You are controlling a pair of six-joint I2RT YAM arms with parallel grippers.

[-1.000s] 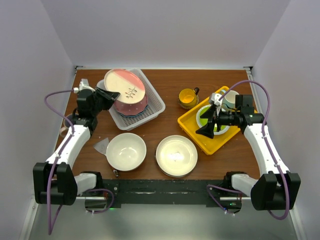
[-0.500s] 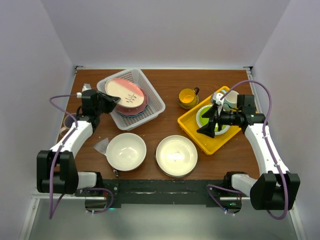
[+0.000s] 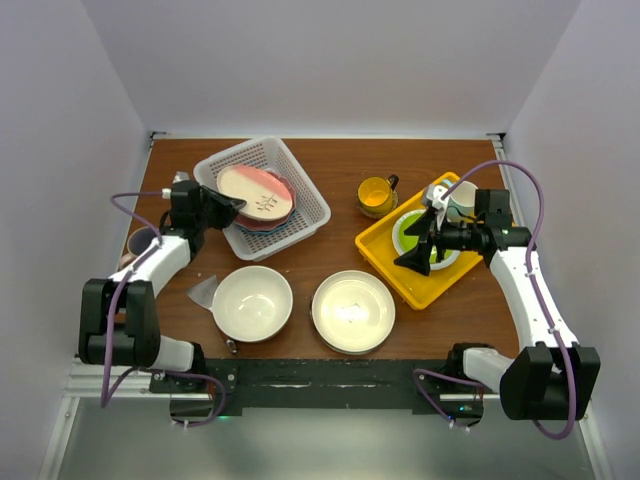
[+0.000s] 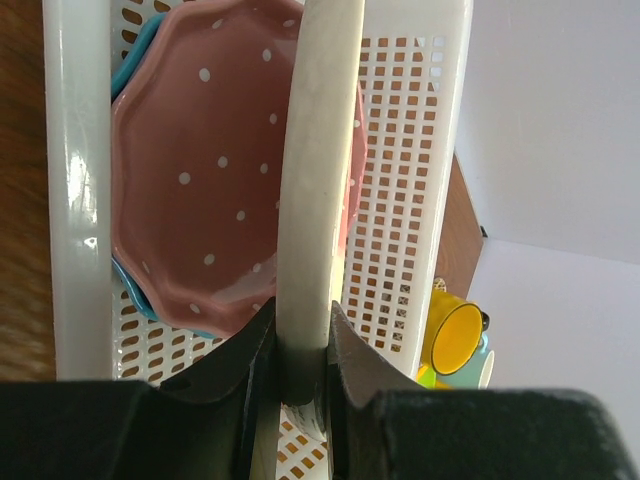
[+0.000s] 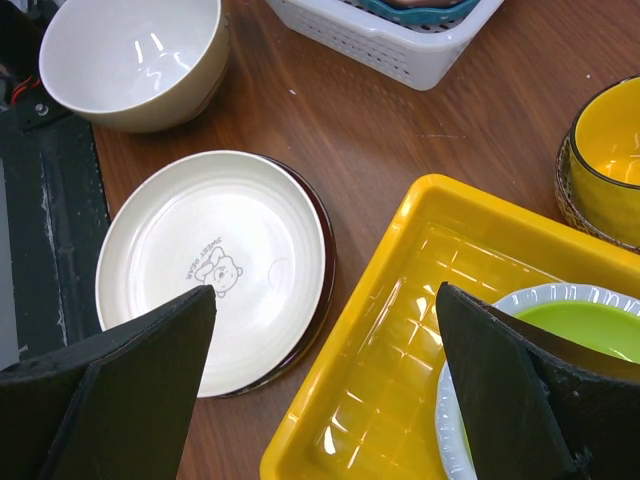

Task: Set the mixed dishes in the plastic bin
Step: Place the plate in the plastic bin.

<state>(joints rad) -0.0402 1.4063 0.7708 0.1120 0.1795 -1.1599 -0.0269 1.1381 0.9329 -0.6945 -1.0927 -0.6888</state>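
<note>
Far L, near the table edge, I see a pinkish mug (image 3: 140,241) standing upright beside my L arm. The left gripper (image 3: 228,205) is clamped on the near rim of the cream-pink round plate (image 3: 257,189), which has a dark sprig print. On the L wrist cam the fingers (image 4: 255,345) pinch that plate's edge (image 4: 320,170) from both sides, no gap. The plate is inside the white slotted plastic bin (image 3: 312,205), at the table's back-left, and it's tilted. It lies over the pink white-dotted plate (image 4: 215,180), w/ the blue plate (image 4: 127,80) peeking out under that. I can't tell if the held plate's far edge touches the stack.

Front centre are the large cream bowl (image 3: 252,302) and, just beside it on the R, the shallow cream bowl w/ a dark red dish under it. Both are upright on the brown wood table (image 3: 320,255), outside the bin. A small grey triangular scrap (image 3: 204,291) lies just L of the large cream bowl. The yellow mug (image 3: 377,194) stands btw the bin and the flat yellow tray (image 3: 395,278).

On the tray are the lime-green white-rimmed plate (image 3: 412,232) and the teal cup w/ white inside (image 3: 461,200). The right gripper (image 3: 420,252) hovers over the tray by the green plate. Its wrist cam shows the fingers (image 5: 130,370) spread wide, gripping nothing.
</note>
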